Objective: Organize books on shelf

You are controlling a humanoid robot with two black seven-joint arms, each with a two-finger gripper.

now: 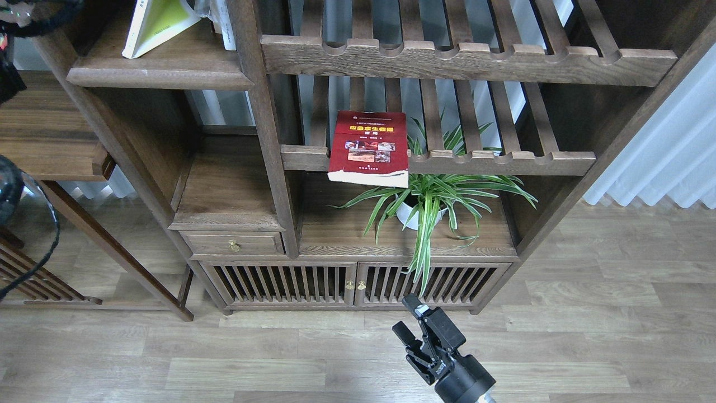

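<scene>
A dark red book with a yellow title lies flat on the slatted rack, its near end hanging over the front rail. A lime-yellow and white book leans on the solid plank shelf at the upper left. A white book stands beside it against the post. My right gripper is low over the floor in front of the cabinet doors, open and holding nothing. Dark parts of my left arm show at the top-left corner, and its fingers cannot be made out.
A potted spider plant stands on the cabinet top under the rack, its leaves drooping over the slatted doors. A small drawer sits at left. A black cable loops at the left edge. White curtains hang at right.
</scene>
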